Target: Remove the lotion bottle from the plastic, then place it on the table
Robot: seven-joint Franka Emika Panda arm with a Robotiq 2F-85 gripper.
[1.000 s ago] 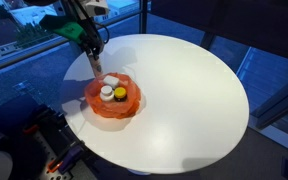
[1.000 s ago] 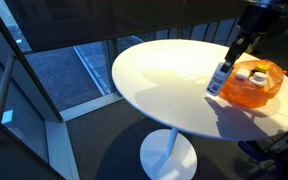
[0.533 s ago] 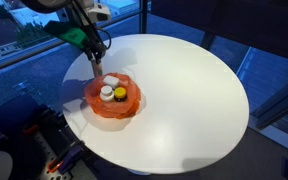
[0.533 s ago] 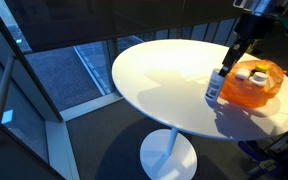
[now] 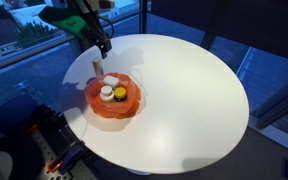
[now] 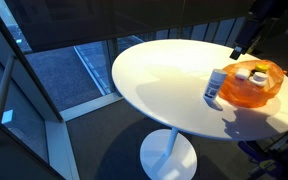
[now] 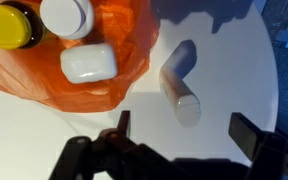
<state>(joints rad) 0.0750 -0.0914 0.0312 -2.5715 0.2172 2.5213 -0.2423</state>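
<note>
The gripper (image 7: pixel 181 128) is black with blocky fingers (image 7: pixel 252 138); the arm (image 5: pixel 68 20) shows a green section beside a white part.

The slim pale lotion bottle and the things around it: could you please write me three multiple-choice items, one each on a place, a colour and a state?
1. Where is the slim, pale grey-white lotion bottle relative to the orange-red crinkly plastic bowl?
A. inside it
B. on the round white table beside it
C. held above it

2. What colour is the lid of the small container beside the white-topped container in the bowl?
A. yellow
B. green
C. blue

3. How is the gripper?
A. shut on the bottle
B. open, holding nothing
C. shut on the bowl's rim

Answers:
1 B, it is on the tabletop outside the bowl.
2 A, the wrist view shows a yellow lid.
3 B, its fingers are apart with nothing between them.
</note>
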